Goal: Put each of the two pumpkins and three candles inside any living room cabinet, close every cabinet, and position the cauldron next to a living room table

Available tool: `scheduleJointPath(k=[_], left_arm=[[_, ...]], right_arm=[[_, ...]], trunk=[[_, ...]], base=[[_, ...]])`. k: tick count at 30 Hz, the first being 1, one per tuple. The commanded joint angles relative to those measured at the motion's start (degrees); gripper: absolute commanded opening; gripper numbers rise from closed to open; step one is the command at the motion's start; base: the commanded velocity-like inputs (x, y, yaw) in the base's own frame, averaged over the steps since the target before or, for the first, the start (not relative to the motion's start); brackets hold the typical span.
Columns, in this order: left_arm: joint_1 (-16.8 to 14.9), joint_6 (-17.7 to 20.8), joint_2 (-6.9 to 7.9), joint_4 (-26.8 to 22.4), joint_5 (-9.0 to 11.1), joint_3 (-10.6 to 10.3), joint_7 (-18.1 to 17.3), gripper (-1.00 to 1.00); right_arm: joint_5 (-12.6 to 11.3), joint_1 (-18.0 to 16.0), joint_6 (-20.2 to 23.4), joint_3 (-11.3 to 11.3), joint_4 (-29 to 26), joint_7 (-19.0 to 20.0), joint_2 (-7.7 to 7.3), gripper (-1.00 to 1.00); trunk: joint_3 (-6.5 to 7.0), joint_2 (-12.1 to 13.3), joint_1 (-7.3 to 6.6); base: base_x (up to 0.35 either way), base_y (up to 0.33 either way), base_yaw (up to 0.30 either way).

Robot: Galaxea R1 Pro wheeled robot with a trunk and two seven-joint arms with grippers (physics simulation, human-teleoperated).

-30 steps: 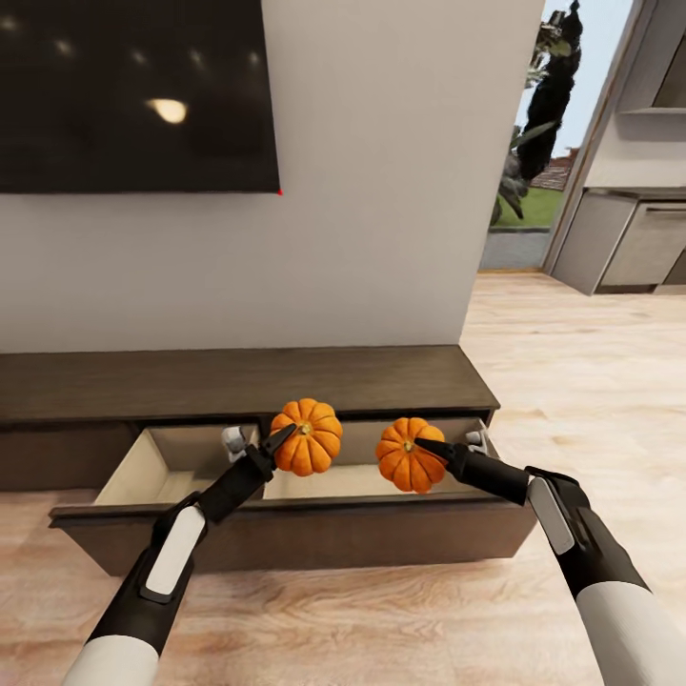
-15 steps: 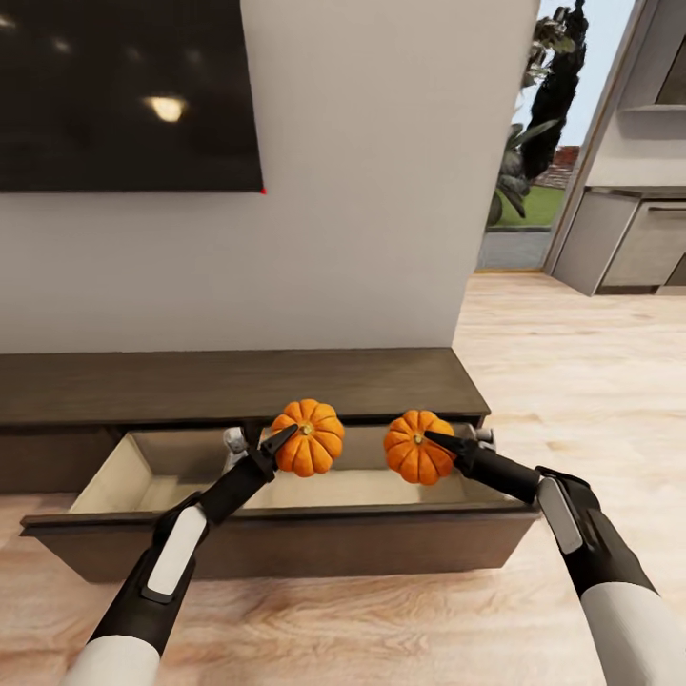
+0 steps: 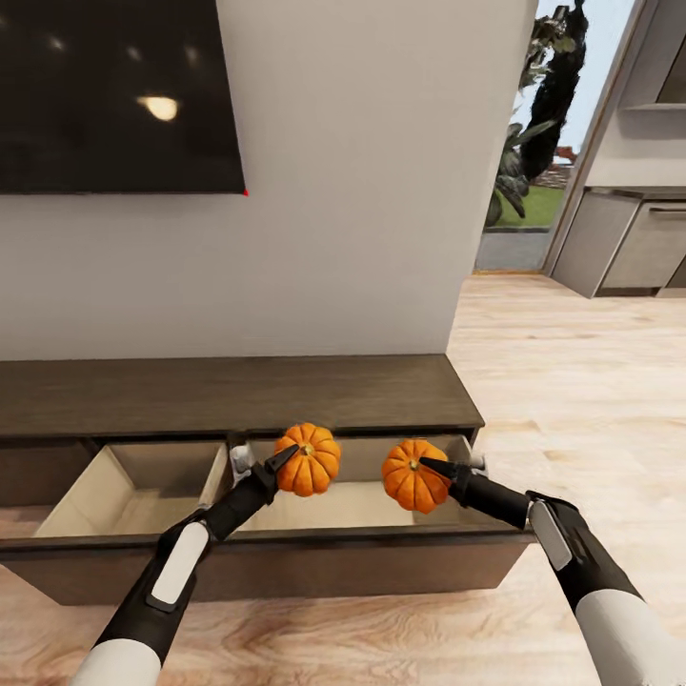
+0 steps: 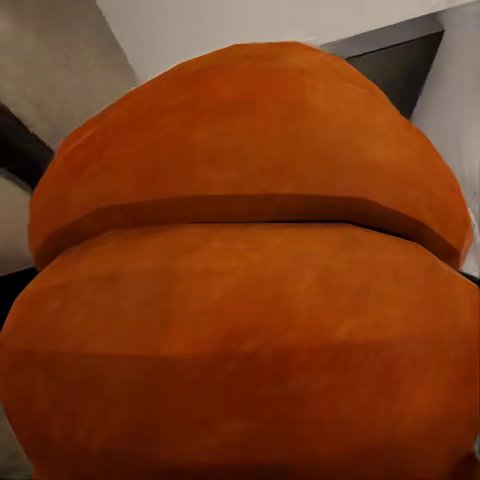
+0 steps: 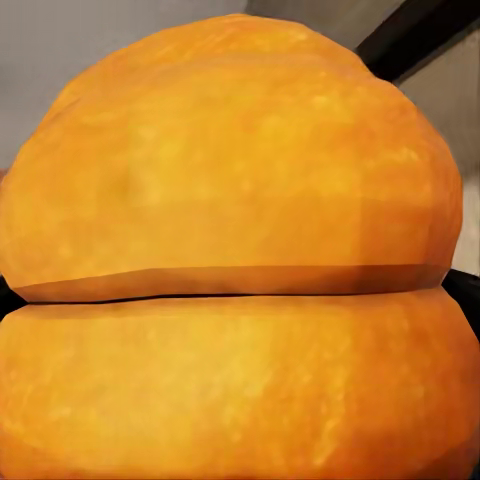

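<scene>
While the head view is showing us the whole scene, each wrist view is giving only orange rind.

Left gripper [image 3: 286, 459]: we are clamping the left pumpkin [image 3: 308, 460] above the open drawer [image 3: 143, 476].

Right gripper [image 3: 431, 467]: we are clamping the right pumpkin [image 3: 412, 474] above the cabinet [image 3: 238, 391] drawer's right end.

Wrist views: ribs [image 4: 250, 210] are showing close.

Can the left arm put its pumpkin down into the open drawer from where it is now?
Probably yes. The left gripper holds its pumpkin right above the pale inside of the open drawer, and nothing seems to stand between them. The other pumpkin hangs apart, to its right.
</scene>
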Motion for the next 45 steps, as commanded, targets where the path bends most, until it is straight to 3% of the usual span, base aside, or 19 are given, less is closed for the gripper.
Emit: scheduleJointPath(k=[1,5,9,11,17,22,31,33,38,41,43,45], left_arm=[[0.0,0.3,0.14,1.3,0.4,0.5,-0.2,-1.0],[-0.1,-0.3,0.67,7.7,0.0,1.5,2.5,-1.0],[-0.1,-0.5,2.95,9.1,-0.1,1.3,4.3,-1.0],[-0.1,-0.5,3.4,9.0,-0.1,1.2,4.4,-1.0],[-0.2,-0.4,3.6,8.9,0.0,1.1,4.3,-1.0],[-0.2,-0.4,3.54,8.9,0.0,0.9,4.4,-1.0],[-0.1,-0.4,3.54,9.6,-0.1,0.6,4.5,-1.0],[-0.1,-0.4,3.61,10.6,-0.1,0.7,4.5,-1.0],[-0.1,-0.5,3.16,12.8,-0.2,0.6,4.6,-1.0],[0.0,-0.5,3.45,13.0,-0.2,0.6,4.6,-1.0],[0.0,-0.5,3.48,13.3,-1.4,0.6,4.7,-1.0],[0.0,-0.8,3.28,14.6,-4.4,0.7,4.8,-1.0]], right_arm=[[-0.1,0.0,0.0,0.1,0.3,-0.8,0.03,-1.0],[0.4,-0.4,-0.3,1.6,2.8,-5.5,0.06,-1.0],[0.7,-0.7,-0.8,5.2,5.8,-6.6,0.02,-1.0],[0.8,-0.8,-1.5,6.5,6.1,-6.4,-0.04,-1.0],[0.8,-1.0,-1.9,7.3,5.7,-6.0,0.08,-1.0],[0.8,-1.0,-2.2,10.8,5.7,-5.6,0.09,-1.0],[0.7,-1.0,-2.5,12.3,6.4,-5.7,0.32,-1.0],[0.6,-1.0,-5.4,13.4,6.5,-5.7,0.33,-1.0],[0.7,-1.0,-6.6,13.5,6.7,-6.2,0.4,-1.0],[0.8,-1.0,-8.9,13.5,8.7,-6.9,1.48,-1.0],[0.9,-1.0,-10.7,13.5,10.1,-7.4,1.92,-1.0],[0.9,-1.1,-11.6,13.5,10.7,-7.8,2.09,-1.0]], trunk=[[0.01,0.0,-0.01],[0.01,0.0,-0.01],[0.01,0.0,-0.01],[0.01,0.0,-0.01],[0.01,0.0,-0.01],[0.01,0.0,-0.01],[0.01,0.0,-0.01],[0.01,0.0,-0.01],[0.01,0.0,-0.01],[0.01,0.0,-0.01],[0.01,0.0,-0.01],[0.01,0.0,-0.01]], base=[[0.005,-0.001,0.0],[0.001,0.0,0.0],[0.0,0.0,0.0],[0.015,-0.008,0.0],[0.217,-0.11,0.0],[0.27,-0.04,0.0],[0.1,-0.025,0.0],[0.235,-0.059,0.0],[0.055,-0.01,0.0],[0.218,-0.102,0.0],[0.275,-0.101,0.0],[0.12,-0.042,0.0]])
